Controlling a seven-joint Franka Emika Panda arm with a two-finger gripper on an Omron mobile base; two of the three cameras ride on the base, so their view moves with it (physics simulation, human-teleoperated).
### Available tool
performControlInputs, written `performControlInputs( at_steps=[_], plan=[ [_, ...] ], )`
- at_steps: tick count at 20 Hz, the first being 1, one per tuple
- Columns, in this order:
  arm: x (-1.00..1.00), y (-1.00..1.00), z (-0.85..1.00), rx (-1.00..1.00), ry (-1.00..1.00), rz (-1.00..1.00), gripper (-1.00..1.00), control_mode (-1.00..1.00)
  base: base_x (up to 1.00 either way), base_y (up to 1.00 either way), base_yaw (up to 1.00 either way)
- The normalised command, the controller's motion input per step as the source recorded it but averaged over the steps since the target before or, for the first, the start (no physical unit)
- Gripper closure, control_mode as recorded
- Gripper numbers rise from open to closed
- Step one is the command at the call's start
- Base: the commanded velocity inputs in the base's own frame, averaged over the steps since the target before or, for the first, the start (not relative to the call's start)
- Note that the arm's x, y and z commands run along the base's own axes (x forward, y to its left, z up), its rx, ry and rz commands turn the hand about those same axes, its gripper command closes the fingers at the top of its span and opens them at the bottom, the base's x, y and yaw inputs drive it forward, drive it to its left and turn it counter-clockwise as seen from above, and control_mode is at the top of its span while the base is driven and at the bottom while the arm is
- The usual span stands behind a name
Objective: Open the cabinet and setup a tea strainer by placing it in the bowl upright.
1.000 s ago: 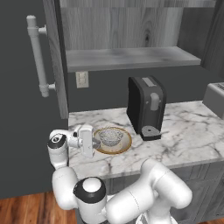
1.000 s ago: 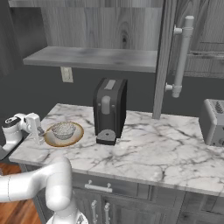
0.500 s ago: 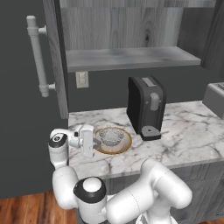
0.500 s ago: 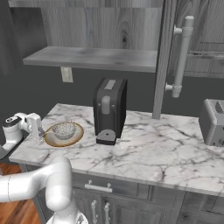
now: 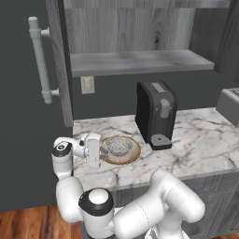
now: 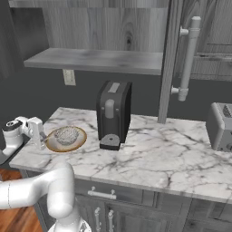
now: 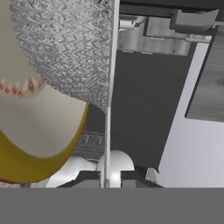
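Strainer (image 5: pixel 118 145) sat in the bowl (image 5: pixel 132 156) with the gripper (image 5: pixel 103 151) at 9 o'clock, grip unclear; next, retreat.

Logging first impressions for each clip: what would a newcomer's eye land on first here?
Probably the black coffee machine standing mid-counter under the open cabinet, whose doors stand swung wide. Next, left of it, the tea strainer sitting in the bowl, with the claw right at the bowl's left edge, by the marble counter's left end.
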Motion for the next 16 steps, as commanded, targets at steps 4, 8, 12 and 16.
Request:
performControlInputs(
  at_steps=[4, 8, 12, 16],
  plan=[
    [0.0, 0.0, -0.01, 0.0, 0.0, 0.0, -1.0, -1.0, 0.0, 0.0, 0.0],
    [0.0, 0.0, 0.0, 0.0, 0.0, 0.0, -1.0, -1.0, 0.0, 0.0, 0.0],
    [0.0, 0.0, 0.0, 0.0, 0.0, 0.0, -1.0, -1.0, 0.0, 0.0, 0.0],
    [0.0, 0.03, 0.0, 0.0, 0.0, 0.0, -1.0, -1.0, 0.0, 0.0, 0.0]
  ],
)
